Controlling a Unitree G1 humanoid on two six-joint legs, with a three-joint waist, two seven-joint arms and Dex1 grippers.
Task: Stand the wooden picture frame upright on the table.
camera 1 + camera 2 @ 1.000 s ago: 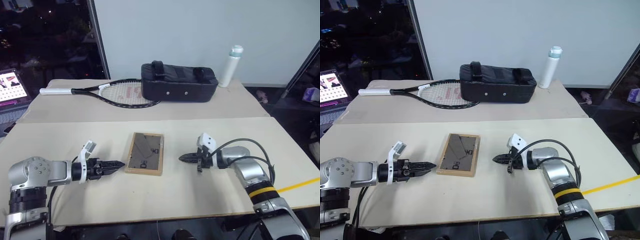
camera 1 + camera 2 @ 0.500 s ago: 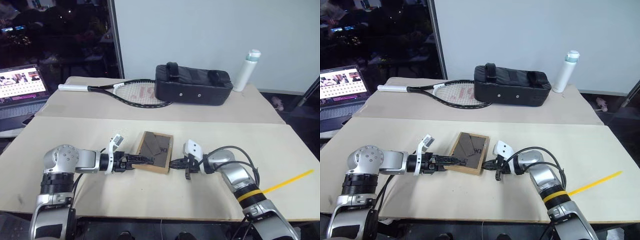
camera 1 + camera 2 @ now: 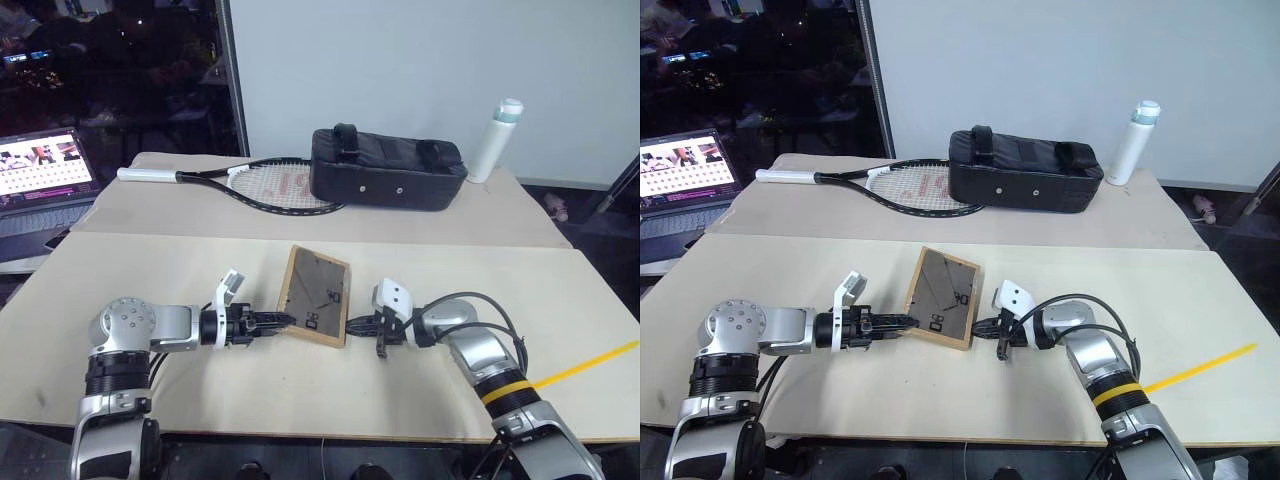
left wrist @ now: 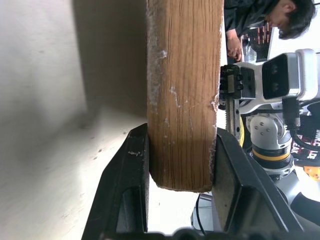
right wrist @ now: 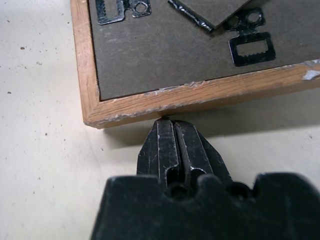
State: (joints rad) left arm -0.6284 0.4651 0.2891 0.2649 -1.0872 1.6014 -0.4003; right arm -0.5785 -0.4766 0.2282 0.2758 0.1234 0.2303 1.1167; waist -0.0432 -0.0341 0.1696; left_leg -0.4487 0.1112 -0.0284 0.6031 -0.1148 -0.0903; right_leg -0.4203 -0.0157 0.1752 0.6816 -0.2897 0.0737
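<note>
Wooden picture frame [image 3: 315, 297] sat near the front middle of the table [image 3: 560, 290], tilted up off the pale surface with its dark back board and metal hangers facing the camera. In the left wrist view the left gripper [image 4: 180, 150] was clamped on the light-wood edge of the frame, one black finger [image 4: 131, 170] pressed on each face of the rail. In the head views that gripper reached in from the frame's 9 o'clock side, at its lower left corner. The right gripper [image 3: 356, 325] came in from 3 o'clock with its fingers [image 5: 177, 145] pressed together, holding nothing, their tip touching the frame's lower right corner just under the wood.

Well beyond the frame, at 12 o'clock on the far part of the table, lay a long black bag [image 3: 385, 180]. A tennis racket [image 3: 255, 185] lay at about 11 o'clock with its head touching the bag's left end. A white bottle [image 3: 497, 140] stood upright at 1 o'clock, just beside the bag's right end. An open laptop [image 3: 45, 175] glowed off the table at 10 o'clock. A yellow strip [image 3: 585, 365] lay on the table at 4 o'clock.
</note>
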